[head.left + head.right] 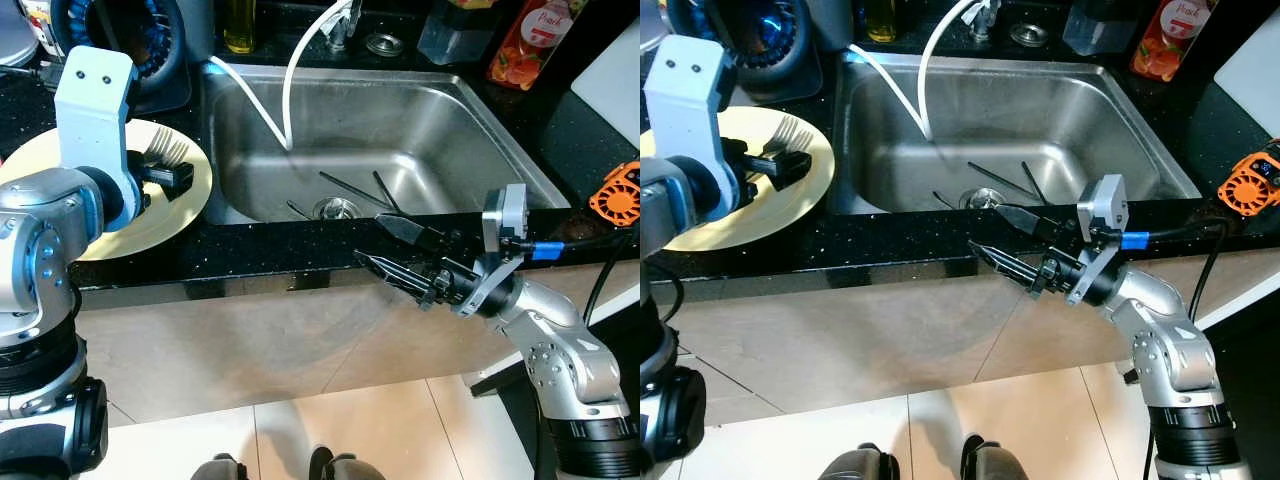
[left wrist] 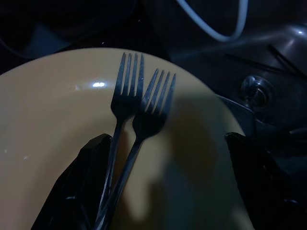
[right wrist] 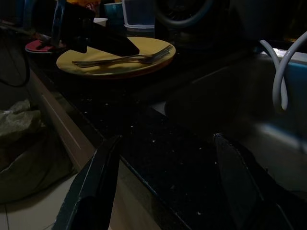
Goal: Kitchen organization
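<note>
Two metal forks (image 2: 136,110) lie side by side on a yellow plate (image 1: 185,215) on the black counter, left of the sink. My left gripper (image 1: 168,172) hovers low over the plate, open, with one finger (image 2: 88,182) right beside the fork handles and the other well clear of them. My right gripper (image 1: 385,248) is open and empty in front of the counter's front edge, below the sink, pointing left toward the plate (image 3: 115,64). The steel sink (image 1: 470,110) holds a few thin black sticks (image 1: 352,186) near the drain (image 1: 337,208).
A white hose (image 1: 290,90) loops from the tap into the sink. Along the back stand an oil bottle (image 1: 238,25), a juice bottle (image 1: 525,40) and a round blue appliance (image 1: 130,35). An orange tool (image 1: 615,195) lies at the far right. Tiled floor lies below.
</note>
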Controlling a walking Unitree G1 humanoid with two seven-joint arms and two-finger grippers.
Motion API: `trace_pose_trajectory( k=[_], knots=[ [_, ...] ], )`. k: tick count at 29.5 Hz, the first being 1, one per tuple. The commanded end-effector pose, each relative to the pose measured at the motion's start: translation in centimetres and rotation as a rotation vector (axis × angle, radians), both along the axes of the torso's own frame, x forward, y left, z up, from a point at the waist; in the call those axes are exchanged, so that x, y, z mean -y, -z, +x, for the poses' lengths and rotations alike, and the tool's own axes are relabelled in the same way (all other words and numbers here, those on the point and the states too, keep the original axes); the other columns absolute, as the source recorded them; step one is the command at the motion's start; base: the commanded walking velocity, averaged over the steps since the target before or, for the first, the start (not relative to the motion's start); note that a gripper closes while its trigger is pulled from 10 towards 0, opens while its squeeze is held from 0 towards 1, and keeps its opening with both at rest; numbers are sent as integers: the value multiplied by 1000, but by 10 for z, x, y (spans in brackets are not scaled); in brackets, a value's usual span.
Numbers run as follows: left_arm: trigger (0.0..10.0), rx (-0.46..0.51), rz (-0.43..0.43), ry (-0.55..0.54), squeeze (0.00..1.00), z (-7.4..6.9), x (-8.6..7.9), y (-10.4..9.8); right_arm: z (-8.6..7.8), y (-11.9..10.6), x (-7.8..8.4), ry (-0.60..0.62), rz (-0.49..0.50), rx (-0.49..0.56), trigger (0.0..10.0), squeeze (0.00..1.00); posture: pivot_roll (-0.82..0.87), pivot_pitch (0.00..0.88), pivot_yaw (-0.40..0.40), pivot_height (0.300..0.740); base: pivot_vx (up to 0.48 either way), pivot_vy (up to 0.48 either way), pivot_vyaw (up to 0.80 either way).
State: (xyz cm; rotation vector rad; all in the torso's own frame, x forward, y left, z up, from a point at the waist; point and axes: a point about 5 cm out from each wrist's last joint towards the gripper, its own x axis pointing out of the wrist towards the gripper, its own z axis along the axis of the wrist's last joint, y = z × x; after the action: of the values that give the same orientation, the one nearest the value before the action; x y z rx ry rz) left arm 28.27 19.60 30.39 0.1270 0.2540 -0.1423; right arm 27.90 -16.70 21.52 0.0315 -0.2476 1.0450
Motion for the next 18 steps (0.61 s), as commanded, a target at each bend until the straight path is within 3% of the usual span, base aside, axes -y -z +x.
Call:
trace_pose_trajectory(
  k=[1, 7, 18],
  knots=[
    [10000, -60, -12, -6, 0, 1, 0, 11, -2, 1, 2, 10, 2, 0, 10000, 0, 138, 143, -108, 740, 0, 0, 0],
    [10000, -110, -35, 3, 0, 5, 0, 25, -4, 0, 2, 6, -2, 3, 10000, 0, 131, 143, -110, 740, 0, 0, 0],
    [10000, -127, -54, 44, 0, 7, 7, 29, -5, -1, 2, 7, -5, 8, 10000, 0, 120, 139, -106, 740, 0, 0, 0]
  ],
)
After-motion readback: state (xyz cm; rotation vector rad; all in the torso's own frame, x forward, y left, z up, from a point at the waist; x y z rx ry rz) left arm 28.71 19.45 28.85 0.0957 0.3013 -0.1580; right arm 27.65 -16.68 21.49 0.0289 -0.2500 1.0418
